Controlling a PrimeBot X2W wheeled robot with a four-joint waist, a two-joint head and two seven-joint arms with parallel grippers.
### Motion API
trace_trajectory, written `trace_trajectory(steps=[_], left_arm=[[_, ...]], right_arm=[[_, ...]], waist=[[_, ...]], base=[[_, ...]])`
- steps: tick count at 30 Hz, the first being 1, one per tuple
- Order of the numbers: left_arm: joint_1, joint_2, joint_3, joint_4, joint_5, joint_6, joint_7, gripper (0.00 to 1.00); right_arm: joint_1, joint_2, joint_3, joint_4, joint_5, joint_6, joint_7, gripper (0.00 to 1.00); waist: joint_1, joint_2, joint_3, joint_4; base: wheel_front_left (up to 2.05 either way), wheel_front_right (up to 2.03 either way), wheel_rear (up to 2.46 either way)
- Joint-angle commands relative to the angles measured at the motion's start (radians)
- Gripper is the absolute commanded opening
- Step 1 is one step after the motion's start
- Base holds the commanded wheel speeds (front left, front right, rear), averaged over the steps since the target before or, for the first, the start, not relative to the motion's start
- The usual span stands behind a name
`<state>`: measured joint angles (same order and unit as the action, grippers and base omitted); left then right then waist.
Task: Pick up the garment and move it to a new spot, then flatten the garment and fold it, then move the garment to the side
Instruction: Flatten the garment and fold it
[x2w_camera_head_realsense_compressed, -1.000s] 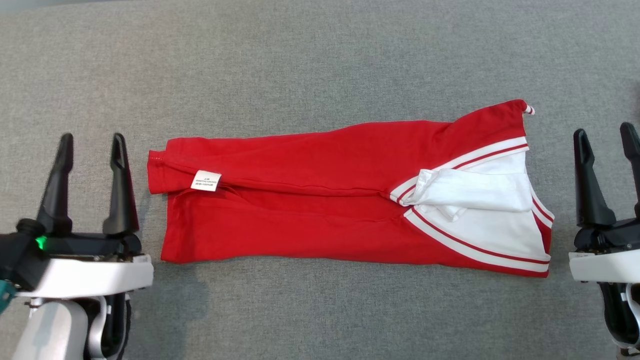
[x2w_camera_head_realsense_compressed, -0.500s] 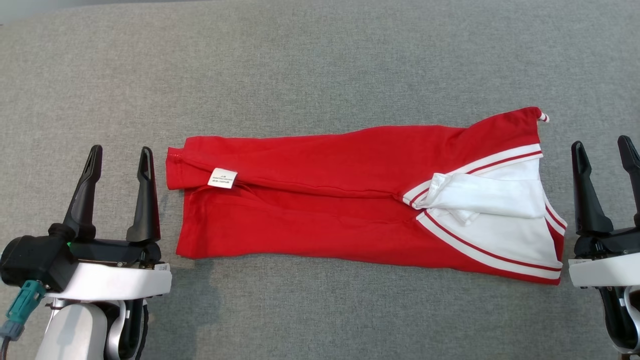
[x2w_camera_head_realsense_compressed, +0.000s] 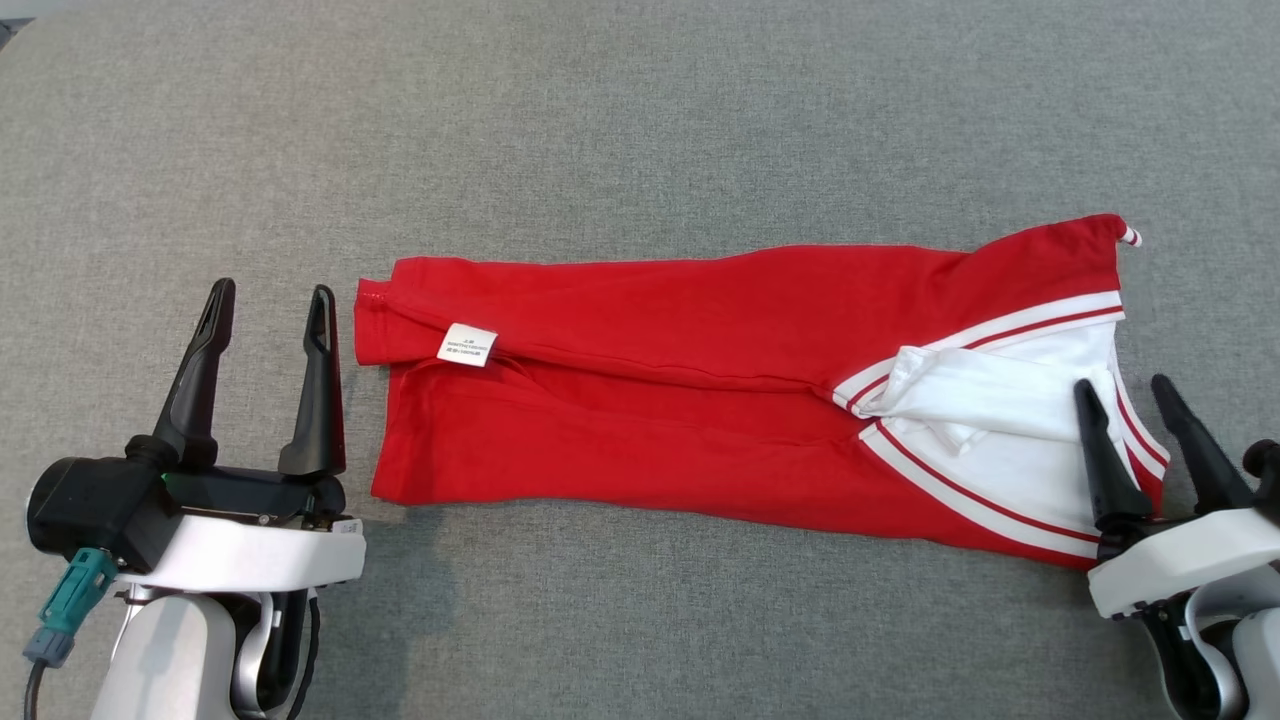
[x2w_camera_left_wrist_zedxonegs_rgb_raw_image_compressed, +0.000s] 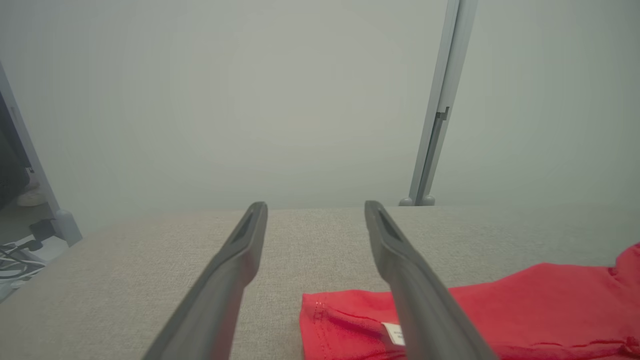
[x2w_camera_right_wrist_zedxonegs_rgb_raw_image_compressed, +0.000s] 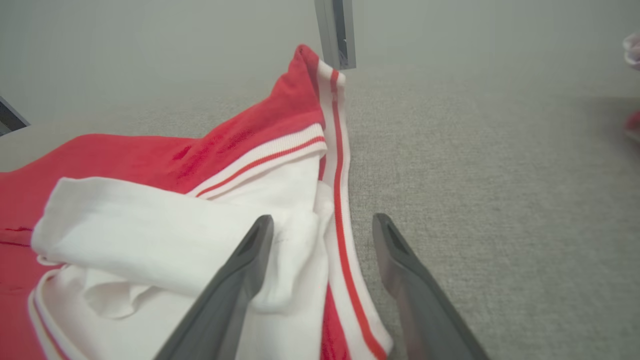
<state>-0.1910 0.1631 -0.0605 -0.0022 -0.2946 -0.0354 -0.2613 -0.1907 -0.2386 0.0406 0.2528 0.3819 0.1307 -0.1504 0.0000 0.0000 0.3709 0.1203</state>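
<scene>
Straddling garment (x2w_camera_head_realsense_compressed: 650, 400) edge: right pincer (x2w_camera_head_realsense_compressed: 1120, 383)

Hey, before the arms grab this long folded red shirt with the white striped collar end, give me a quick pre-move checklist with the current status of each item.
1. Left gripper open: ok.
2. Right gripper open: ok.
3. Red cloth garment with white striped trim lies as a long folded strip on the grey fabric surface: ok.
4. Right gripper straddles the striped right edge: ok.
5. Left gripper over the hem end by the white label: not ok, it stands beside the cloth.
6. Any finger touching cloth: cannot tell.
</scene>
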Motion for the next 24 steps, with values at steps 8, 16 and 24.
trace_trajectory(steps=[8, 16, 24], left_arm=[[-0.014, -0.014, 0.023, -0.003, 0.024, -0.019, -0.001, 1.00], [-0.015, -0.024, 0.043, -0.008, 0.037, -0.024, -0.001, 1.00], [-0.005, -0.027, 0.057, -0.019, 0.048, -0.025, -0.001, 1.00]], right_arm=[[-0.054, 0.002, 0.080, 0.134, 0.070, 0.000, 0.002, 0.36], [-0.074, -0.043, 0.096, 0.163, 0.105, -0.002, -0.024, 0.00], [-0.063, -0.126, -0.003, 0.154, 0.127, -0.001, -0.064, 0.00]], waist=[[0.0000, 0.0000, 0.015, 0.004], [0.0000, 0.0000, 0.024, -0.012], [0.0000, 0.0000, 0.023, -0.052]], base=[[0.00, 0.00, 0.00], [0.00, 0.00, 0.00], [0.00, 0.00, 0.00]])
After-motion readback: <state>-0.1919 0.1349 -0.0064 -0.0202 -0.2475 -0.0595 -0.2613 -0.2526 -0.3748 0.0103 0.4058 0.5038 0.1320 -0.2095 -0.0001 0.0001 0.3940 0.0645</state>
